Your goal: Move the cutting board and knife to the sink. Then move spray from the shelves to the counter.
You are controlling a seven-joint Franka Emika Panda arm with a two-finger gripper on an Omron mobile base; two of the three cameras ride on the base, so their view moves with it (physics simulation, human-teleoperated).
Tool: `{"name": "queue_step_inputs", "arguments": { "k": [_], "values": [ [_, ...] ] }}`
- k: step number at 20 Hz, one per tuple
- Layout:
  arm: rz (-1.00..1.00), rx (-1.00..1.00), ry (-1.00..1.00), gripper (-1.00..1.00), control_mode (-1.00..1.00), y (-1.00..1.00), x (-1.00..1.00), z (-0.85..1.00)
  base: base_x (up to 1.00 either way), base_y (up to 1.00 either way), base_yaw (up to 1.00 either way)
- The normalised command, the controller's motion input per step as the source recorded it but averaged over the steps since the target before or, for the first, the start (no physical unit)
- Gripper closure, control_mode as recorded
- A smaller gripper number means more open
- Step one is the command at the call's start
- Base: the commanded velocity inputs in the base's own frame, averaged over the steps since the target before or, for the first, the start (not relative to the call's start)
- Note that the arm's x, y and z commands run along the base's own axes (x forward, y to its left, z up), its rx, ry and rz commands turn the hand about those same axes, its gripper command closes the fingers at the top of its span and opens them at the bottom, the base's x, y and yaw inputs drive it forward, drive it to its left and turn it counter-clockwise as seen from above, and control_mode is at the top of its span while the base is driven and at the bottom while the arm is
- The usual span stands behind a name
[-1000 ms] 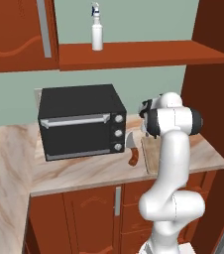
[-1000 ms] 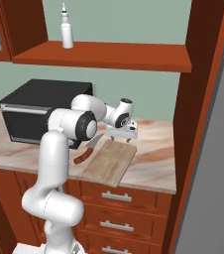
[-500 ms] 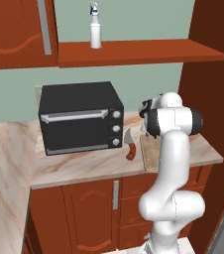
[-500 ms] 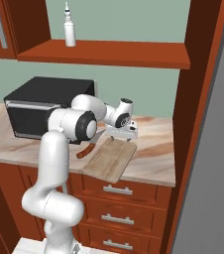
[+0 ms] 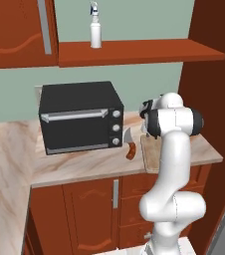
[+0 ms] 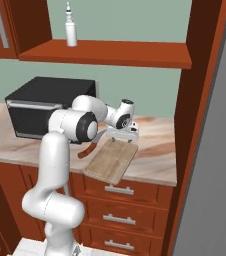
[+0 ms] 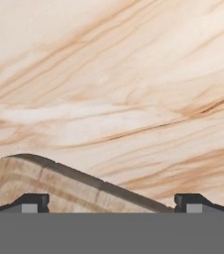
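Observation:
The light-brown cutting board (image 6: pixel 109 161) lies on the beige counter (image 6: pixel 157 135), its near end over the counter's front edge. My gripper (image 6: pixel 123 138) hovers open just above the board's far edge, with nothing between its fingers. In the hand view the gripper (image 7: pixel 112 204) points down at the counter (image 7: pixel 134 89), with a rounded corner of the board (image 7: pixel 39 183) between the fingertips (image 7: pixel 32 202). The knife (image 5: pixel 129 147) lies on the counter left of the board (image 5: pixel 151 149), beside the oven. The white spray (image 5: pixel 95 31) stands on the shelves (image 5: pixel 134 52). The sink is out of view.
A black oven (image 5: pixel 79 117) stands on the counter left of the knife. A tall reddish-brown cabinet side (image 6: pixel 195 100) closes off the right end of the counter. Drawers (image 6: pixel 120 200) sit below the counter front.
The base views have shifted slightly, so the camera moved. The arm holds about the same pose and the gripper stays open above the board's far edge.

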Motion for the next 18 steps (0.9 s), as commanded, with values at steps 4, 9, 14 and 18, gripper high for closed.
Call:
{"name": "queue_step_inputs", "arguments": {
  "k": [4, 9, 14, 18],
  "values": [
    [0.00, 0.00, 0.00, -1.00, 1.00, 0.00, 0.00, 0.00, -0.33, -0.05, 0.00],
    [0.00, 0.00, 0.00, -1.00, 1.00, 0.00, 0.00, 0.00, -0.34, -0.05, 0.00],
    [0.00, 0.00, 0.00, -1.00, 1.00, 0.00, 0.00, 0.00, -0.31, -0.04, 0.00],
    [0.00, 0.00, 0.00, -1.00, 1.00, 0.00, 0.00, 0.00, -0.28, -0.01, 0.00]
  ]
}}
